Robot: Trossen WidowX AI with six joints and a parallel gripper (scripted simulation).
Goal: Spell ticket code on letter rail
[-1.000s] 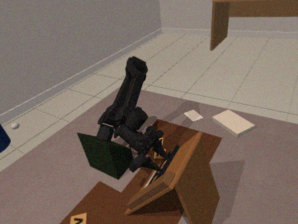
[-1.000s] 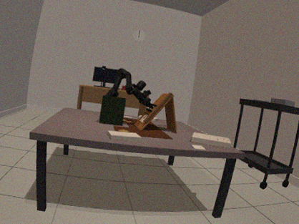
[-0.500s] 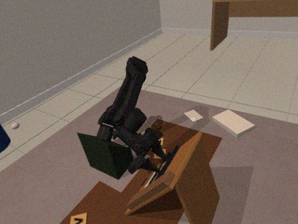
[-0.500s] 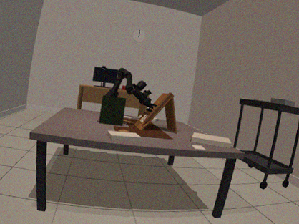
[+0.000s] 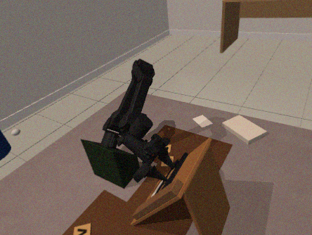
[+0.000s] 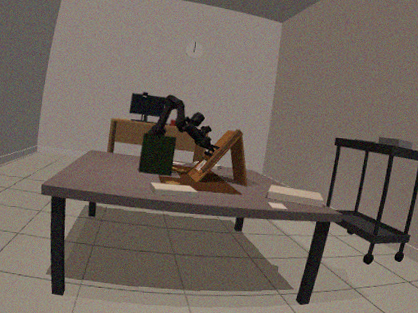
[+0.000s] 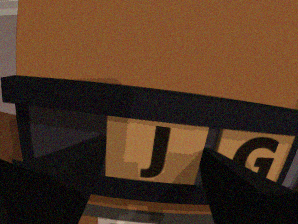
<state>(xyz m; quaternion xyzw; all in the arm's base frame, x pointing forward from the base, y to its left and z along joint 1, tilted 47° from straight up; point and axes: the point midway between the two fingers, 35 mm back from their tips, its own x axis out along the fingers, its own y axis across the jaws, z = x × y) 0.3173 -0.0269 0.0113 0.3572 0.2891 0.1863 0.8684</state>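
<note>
My gripper (image 5: 171,173) (image 6: 213,151) (image 7: 154,149) is at the black rail (image 5: 183,159) (image 7: 150,97) on the tilted wooden board (image 5: 197,165) (image 6: 219,155) (image 7: 150,45). Its fingers are against both sides of the J tile (image 7: 131,150), which stands upright in the rail. The G tile (image 7: 255,150) is to its right, with a narrow gap and my right finger between them. The finger partly hides G. An N tile (image 5: 82,230) lies at the front, and two more tiles (image 5: 170,148) (image 5: 168,161) lie behind the gripper, unreadable. A white strip (image 5: 158,188) below the rail shows no readable code.
A dark green box (image 5: 109,163) (image 6: 157,154) stands by the arm's base. A thick pale block (image 5: 244,128) and a small white card (image 5: 202,121) lie beyond the board. Brown mats (image 5: 102,211) (image 5: 225,149) lie on the counter (image 5: 246,211) (image 6: 106,185).
</note>
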